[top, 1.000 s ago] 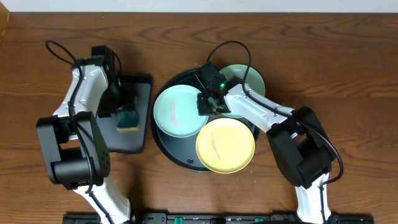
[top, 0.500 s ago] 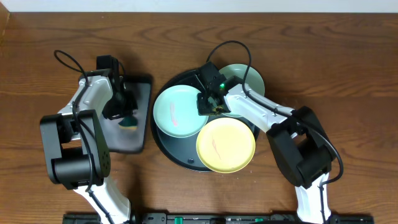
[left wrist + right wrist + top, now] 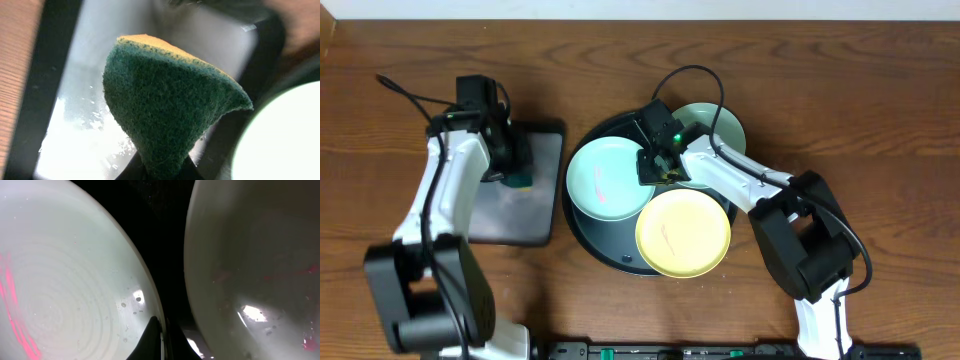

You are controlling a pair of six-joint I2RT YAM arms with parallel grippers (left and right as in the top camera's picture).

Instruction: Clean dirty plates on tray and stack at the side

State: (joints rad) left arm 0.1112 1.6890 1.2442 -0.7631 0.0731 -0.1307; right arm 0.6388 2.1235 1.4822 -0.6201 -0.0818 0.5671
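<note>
Plates are seen from overhead, three of them, all lying on the round black tray (image 3: 588, 238) at the centre of the frame. An aqua plate (image 3: 605, 180) lies at the tray's left, a mint plate (image 3: 718, 124) at its upper right, and a yellow plate (image 3: 682, 233) at its lower right, overhanging the rim. Thin reddish streaks are visible on the aqua and yellow plates, so they are judged not yet cleaned. No plate has been stacked on the wooden counter (image 3: 840, 80) beside the tray.

At the left of the frame, a green and yellow sponge (image 3: 170, 110) is pinched firmly by the left claw (image 3: 514, 168) and held above a grey rectangular tray (image 3: 515, 215). In the left wrist view the sponge is folded into a cone by the grip.

The right claw (image 3: 658, 170) is set low in the middle of the black tray, at the right rim of the aqua plate, where the three plates nearly meet. Its dark fingertips (image 3: 151, 332) are seen close together at that rim, but whether the rim is gripped cannot be told.

The coming move is judged to turn on this: the aqua plate lies directly to the right of the sponge, just across the narrow gap between the two trays. It is the plate nearest the left arm.
</note>
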